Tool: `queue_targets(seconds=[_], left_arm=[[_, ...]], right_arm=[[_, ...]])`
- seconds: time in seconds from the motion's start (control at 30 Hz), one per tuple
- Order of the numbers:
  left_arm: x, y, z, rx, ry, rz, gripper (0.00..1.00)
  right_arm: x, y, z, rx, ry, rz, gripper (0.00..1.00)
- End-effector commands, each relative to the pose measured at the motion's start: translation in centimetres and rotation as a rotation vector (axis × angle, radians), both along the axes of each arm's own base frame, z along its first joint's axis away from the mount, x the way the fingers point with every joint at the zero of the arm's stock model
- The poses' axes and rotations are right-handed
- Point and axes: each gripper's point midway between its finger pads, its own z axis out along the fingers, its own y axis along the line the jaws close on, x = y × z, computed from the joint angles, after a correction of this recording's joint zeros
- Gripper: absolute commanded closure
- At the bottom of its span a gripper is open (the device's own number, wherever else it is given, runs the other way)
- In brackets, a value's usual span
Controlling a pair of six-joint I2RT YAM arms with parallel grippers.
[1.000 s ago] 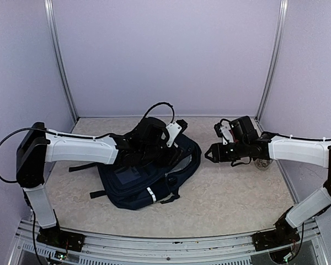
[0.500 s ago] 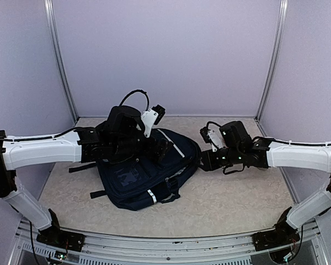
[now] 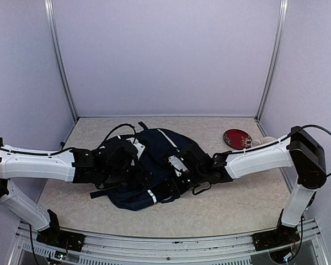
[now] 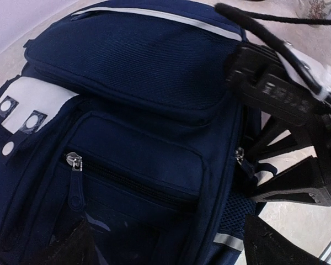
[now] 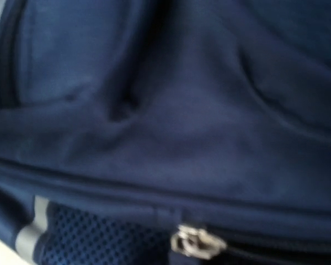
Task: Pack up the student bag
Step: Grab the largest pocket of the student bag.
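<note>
Top external view: the student bag lies flat mid-table, long axis roughly diagonal, near-left to far-right. Both arms reach in over it from opposite sides.

Left gripper sits over the left half of the bag. Its fingers show wide apart at the bottom corners of the left wrist view with nothing between them, so it's open and empty. The front-pocket zipper pull lies just ahead of it, on the left, with the white patch further left.

Right gripper is down at the bag's near-right edge. The right wrist view is filled with navy fabric, very close and blurred, and its own fingers are not in frame, so I can't tell if it's open or clamped on anything. The side zipper pull is low centre in that view, beside the blue mesh and grey strip.

Key relation: the side zipper runs along the bag edge right under the right gripper, so the right arm is nearer to it. The left arm is nearer the front pocket. Likely next step is to catch a pull and run it along the seam, with the other arm pinning the fabric.

A red round item lies far-right, well apart from the bag, behind the right arm.
</note>
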Motion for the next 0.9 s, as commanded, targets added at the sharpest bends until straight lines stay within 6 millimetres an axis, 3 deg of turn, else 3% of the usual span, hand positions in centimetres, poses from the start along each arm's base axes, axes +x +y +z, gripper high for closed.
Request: queue_targets(seconds=[0.0,0.23,0.57,0.73,0.87], left_arm=[[-1.2,-0.4,-0.2,0.064,-0.049,-0.023,0.06],[-1.3,0.8,-3.1,0.256,-0.122,0.018,0.03],[-2.5,0.1,-8.1,0.377,-0.044,-0.116,0.01],[-1.9,0.9,-9.2,0.452,-0.062,-0.102,0.01],[-1.5,1.0,-9.2,0.460,-0.059,-0.094,0.10]], right_arm=[[1.6,-0.2,0.2,-0.043,-0.039,-0.068,0.57],[3.1,0.0,-1.3,-0.109,-0.057,-0.117,0.62],[3.3,0.0,-1.0,-0.132,-0.077,-0.095,0.86],[2.9,-0.5,-0.3,-0.140,-0.083,-0.080,1.00],[2.7,-0.8,0.4,-0.136,-0.089,-0.075,1.00]])
